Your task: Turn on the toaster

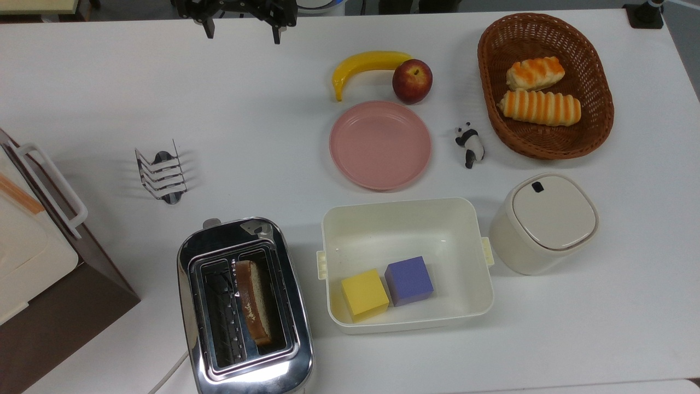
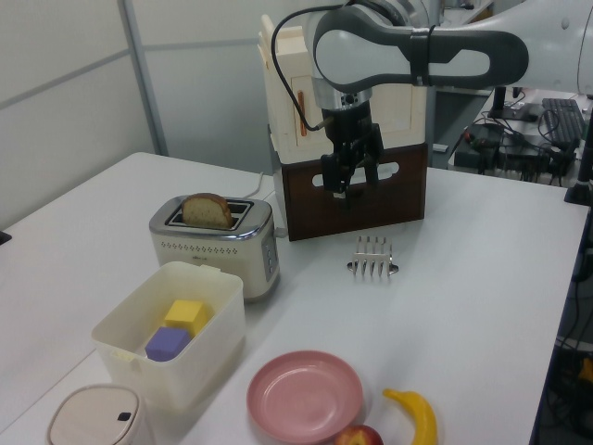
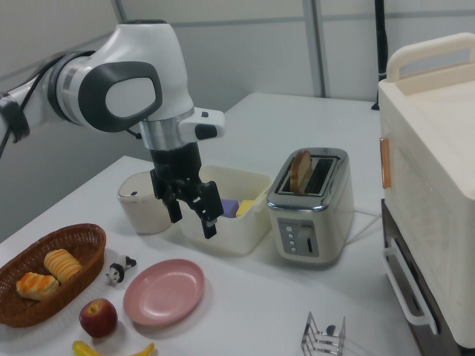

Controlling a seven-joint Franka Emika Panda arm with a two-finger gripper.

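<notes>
White table (image 1: 109, 82), largest; the toaster (image 1: 246, 306) stands at the top view's lower left, beside the white bin (image 1: 407, 219), bread slice (image 1: 252, 301) upright in one slot; gripper (image 1: 241, 27) hangs well apart, fingers spread, empty. Best approach, judged: descend over the lever knob (image 1: 211, 223) at the toaster's end; press straight down, avoiding slippage.

pink plate (image 1: 380, 145) bare; banana (image 1: 365, 65) touching apple (image 1: 412, 81) | basket (image 1: 593, 126): two breads | tub (image 1: 404, 219): two cubes
</notes>
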